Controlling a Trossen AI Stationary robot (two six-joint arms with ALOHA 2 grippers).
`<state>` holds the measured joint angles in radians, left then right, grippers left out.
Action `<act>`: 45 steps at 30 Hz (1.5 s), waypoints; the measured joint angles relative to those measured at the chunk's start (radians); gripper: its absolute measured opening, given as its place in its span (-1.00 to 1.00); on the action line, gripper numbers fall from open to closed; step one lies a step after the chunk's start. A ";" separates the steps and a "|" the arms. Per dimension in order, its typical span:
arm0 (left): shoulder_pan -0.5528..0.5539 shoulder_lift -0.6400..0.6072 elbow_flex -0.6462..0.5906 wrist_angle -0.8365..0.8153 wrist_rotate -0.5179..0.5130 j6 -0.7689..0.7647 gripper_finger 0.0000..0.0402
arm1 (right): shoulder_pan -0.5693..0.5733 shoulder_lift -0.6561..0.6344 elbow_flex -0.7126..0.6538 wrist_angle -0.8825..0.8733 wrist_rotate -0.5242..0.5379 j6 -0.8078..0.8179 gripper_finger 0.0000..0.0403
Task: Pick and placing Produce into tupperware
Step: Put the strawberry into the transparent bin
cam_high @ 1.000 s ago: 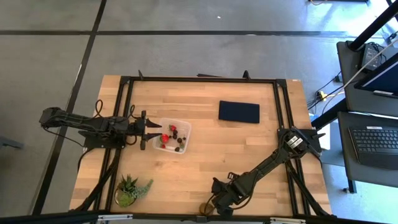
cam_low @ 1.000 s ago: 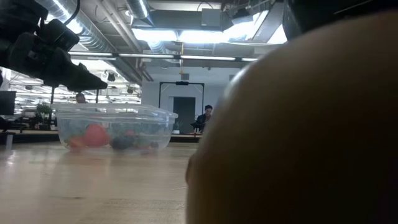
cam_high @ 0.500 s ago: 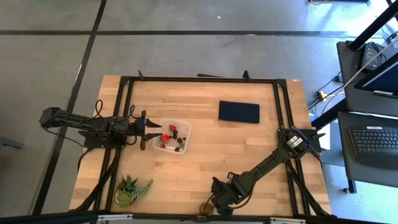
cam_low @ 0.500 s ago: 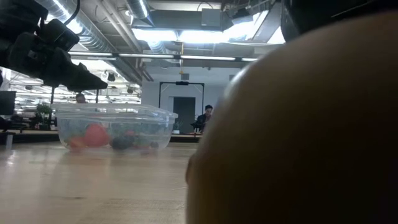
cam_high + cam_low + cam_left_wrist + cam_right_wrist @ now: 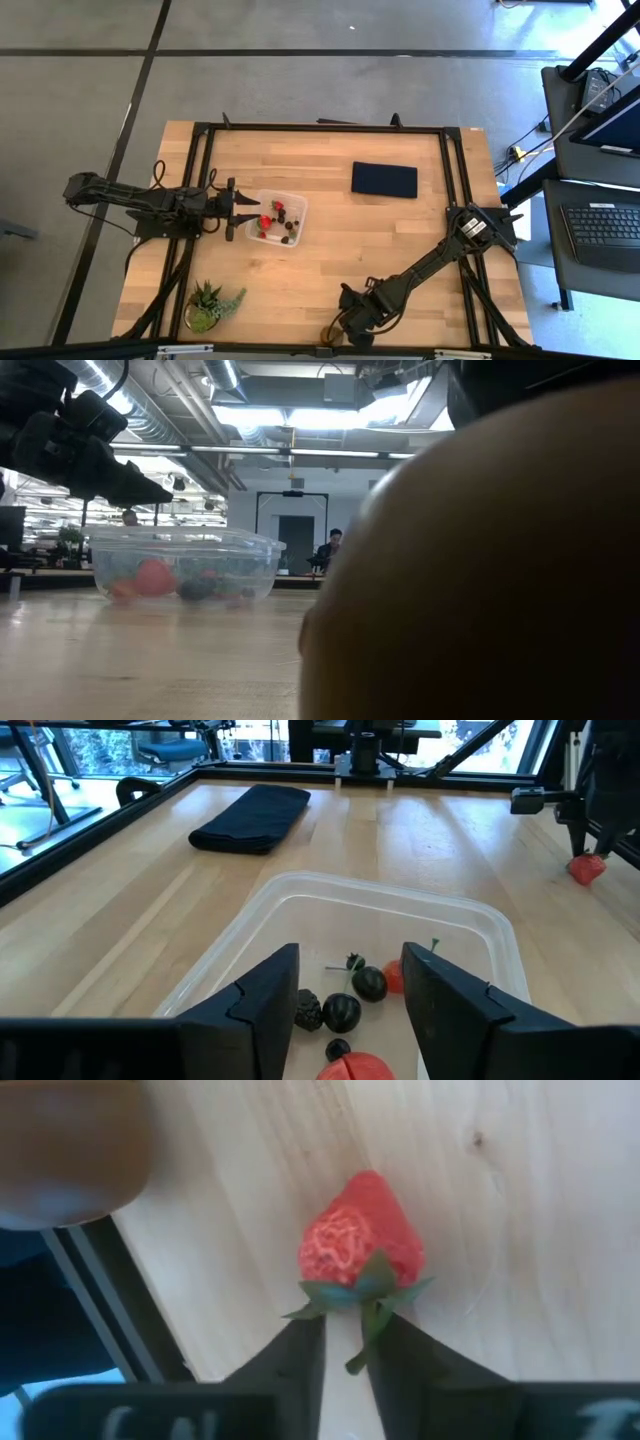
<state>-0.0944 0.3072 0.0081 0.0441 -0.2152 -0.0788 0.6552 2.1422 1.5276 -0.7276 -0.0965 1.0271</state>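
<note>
Pinching the leafy green top of a red strawberry (image 5: 360, 1245), the right end effector (image 5: 345, 1350) grips it for lifting; left end effector (image 5: 350, 995) hangs spread over the clear plastic tupperware (image 5: 480, 920).

You are looking at a robotics lab set up inside an open-plan office or industrial hall. The wooden bench (image 5: 330, 225) carries a black metal frame (image 5: 320, 128) on which both arms are mounted, and it stands on a grey concrete floor (image 5: 300, 85) marked with dark tape lines. Beside it you see a cart with a laptop (image 5: 605, 225) and trailing cables. Level across the bench, exposed ducts and strip lights (image 5: 300, 415) run along a bare ceiling, a dark doorway (image 5: 296, 540) stands at the far end, and a person (image 5: 327, 550) sits at a desk. Office chairs (image 5: 140, 790) show by the windows.
</note>
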 joint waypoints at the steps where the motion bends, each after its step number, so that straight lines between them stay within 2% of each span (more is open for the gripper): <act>1: 0.000 0.000 0.000 0.000 0.000 0.000 -0.15 | 0.000 0.000 0.000 0.003 -0.005 -0.002 -0.60; 11: 0.000 0.000 0.000 0.000 0.000 0.000 -0.20 | 0.002 -0.001 0.000 0.039 -0.017 0.015 0.05; 18: 0.000 0.000 0.000 0.000 0.000 -0.013 -0.17 | 0.002 -0.001 0.001 0.050 -0.017 0.013 0.33; 35: 0.000 0.000 0.000 0.000 0.000 -0.046 -0.19 | -0.021 -0.001 0.001 0.042 -0.044 0.034 0.39; 45: 0.000 0.000 0.000 0.000 0.000 -0.045 -0.16 | -0.054 -0.002 0.002 -0.028 -0.085 0.042 0.39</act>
<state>-0.0944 0.3073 0.0079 0.0441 -0.2153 -0.1238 0.6011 2.1403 1.5295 -0.7557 -0.1815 1.0696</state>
